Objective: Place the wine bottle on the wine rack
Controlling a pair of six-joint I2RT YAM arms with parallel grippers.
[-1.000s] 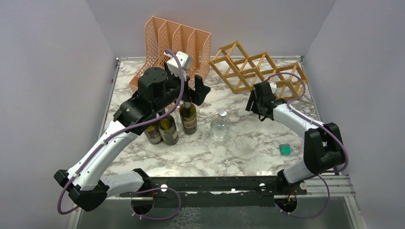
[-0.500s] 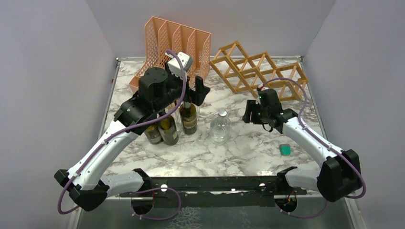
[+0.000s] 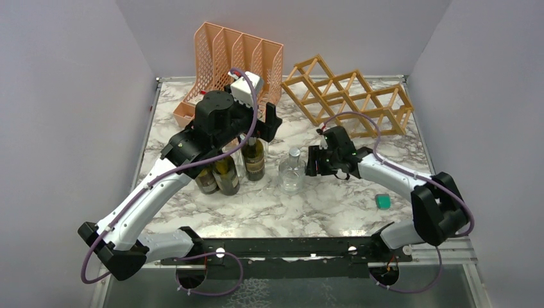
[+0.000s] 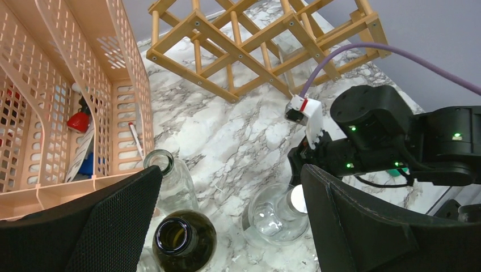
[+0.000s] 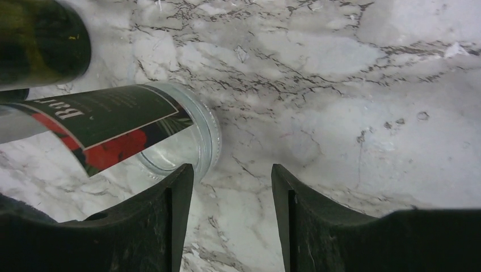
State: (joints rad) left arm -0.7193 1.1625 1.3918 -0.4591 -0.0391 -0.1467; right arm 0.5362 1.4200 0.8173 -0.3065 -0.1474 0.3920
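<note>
Wine bottle [image 3: 254,158], dark glass and uncorked, stands upright on the marble table [image 3: 333,205], left of centre, with two more dark bottles [image 3: 224,174] close on its left. The left gripper [image 4: 232,187] hovers right above it, jaws spread wide and gripping nothing. In the left wrist view the bottle's open mouth shows low between the two fingers, nearer the left one.

The rack [image 3: 349,96] sits at the back right of the table, well apart from the wine bottle.

A clear bottle [image 3: 292,171] with a white cap stands just right of the wine bottle. The right gripper [image 5: 232,221] is low beside it, on its right, jaws parted with only marble between them and holding nothing. Its wrist view shows a clear glass base with a dark and red label just past one finger.

The organiser [image 3: 231,54] stands at the back left, behind the left arm. A small green block [image 3: 383,201] lies near the right edge.
</note>
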